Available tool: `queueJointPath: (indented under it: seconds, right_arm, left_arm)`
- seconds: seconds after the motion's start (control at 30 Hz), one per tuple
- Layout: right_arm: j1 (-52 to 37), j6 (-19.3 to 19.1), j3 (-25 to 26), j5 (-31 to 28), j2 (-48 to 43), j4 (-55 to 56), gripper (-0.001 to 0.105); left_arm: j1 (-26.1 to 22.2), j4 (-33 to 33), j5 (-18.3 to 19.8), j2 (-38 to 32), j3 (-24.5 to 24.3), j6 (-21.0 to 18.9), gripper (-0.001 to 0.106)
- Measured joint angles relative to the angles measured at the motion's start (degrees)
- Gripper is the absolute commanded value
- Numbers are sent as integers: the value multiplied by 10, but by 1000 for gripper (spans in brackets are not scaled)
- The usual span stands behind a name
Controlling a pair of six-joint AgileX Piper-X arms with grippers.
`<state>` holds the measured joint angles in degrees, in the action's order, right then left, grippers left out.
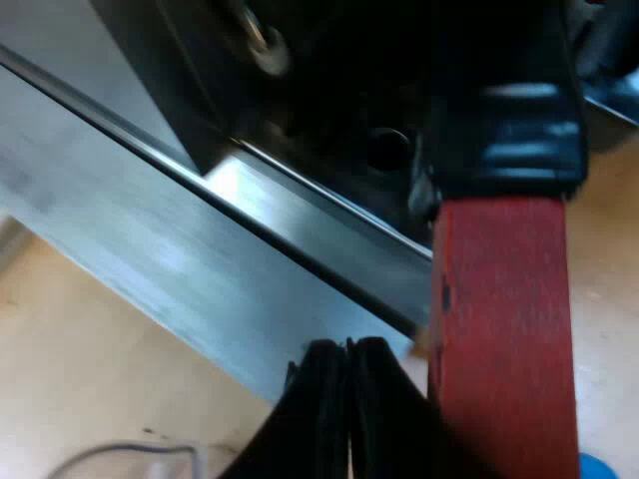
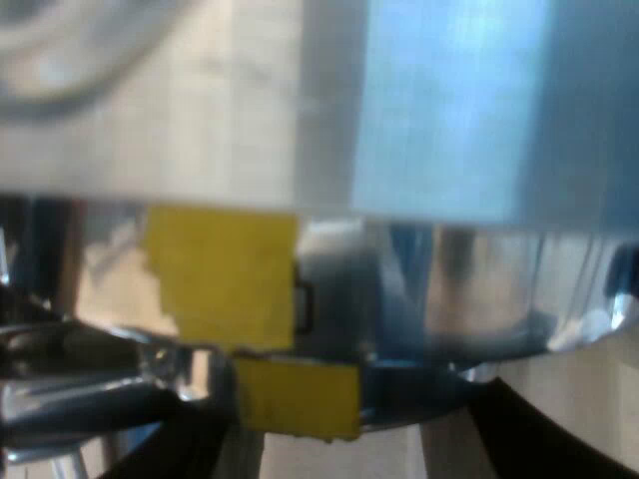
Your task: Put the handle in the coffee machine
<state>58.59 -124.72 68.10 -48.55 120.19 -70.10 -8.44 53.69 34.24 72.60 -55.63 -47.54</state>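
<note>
The holder's handle runs from a black part (image 1: 504, 130) to its red end (image 1: 504, 339) and reaches into the dark recess at the espresso machine's front (image 1: 200, 249). My left gripper (image 1: 346, 349) is shut, its fingers pressed together with nothing between them, close beside the red end. My right gripper (image 2: 349, 419) is open right under the machine's chrome head (image 2: 449, 289). Its black fingers (image 2: 519, 429) stand apart on either side of a shiny metal rim (image 2: 409, 384) that carries a yellow tape patch (image 2: 295, 399). A larger yellow patch (image 2: 220, 269) sits on the chrome just above it.
The machine's brushed steel panel (image 2: 449, 110) is directly above the right gripper. A light wooden tabletop (image 1: 90, 359) lies below the machine's steel edge. A small blue thing (image 1: 602, 467) shows on the table past the red end.
</note>
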Motion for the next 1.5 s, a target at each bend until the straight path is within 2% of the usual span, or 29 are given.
queueJointPath:
  seconds: [0.1, 0.23, 0.4, 0.6, 0.93, 1.13, 1.33, 1.5]
  right_arm:
    - [0, 0, 0, 0, 0, -1, 39]
    - [0, 0, 0, 0, 0, -1, 39]
    - [0, -2, 0, 0, 0, -4, 39]
    - [0, -4, 0, -4, 4, -8, 39]
    - [0, -4, 0, -12, 4, -8, 39]
    - [7, -4, 0, -49, 4, -12, 38]
    - [24, -4, 2, -86, 4, -9, 27]
    - [34, -2, -16, -94, -10, -10, 26]
  left_arm:
    - [0, 13, 14, 0, 0, 4, 1]
    - [5, 14, 10, 0, 0, 6, 0]
    - [60, 42, 9, -2, 0, -10, 0]
    - [91, 42, -2, -23, 0, -33, 0]
    - [96, 43, 1, -27, 2, -59, 0]
    - [97, 48, 11, -27, 3, -66, 0]
    - [102, 50, 13, -27, 3, -65, 0]
    - [104, 50, 13, -27, 3, -71, 0]
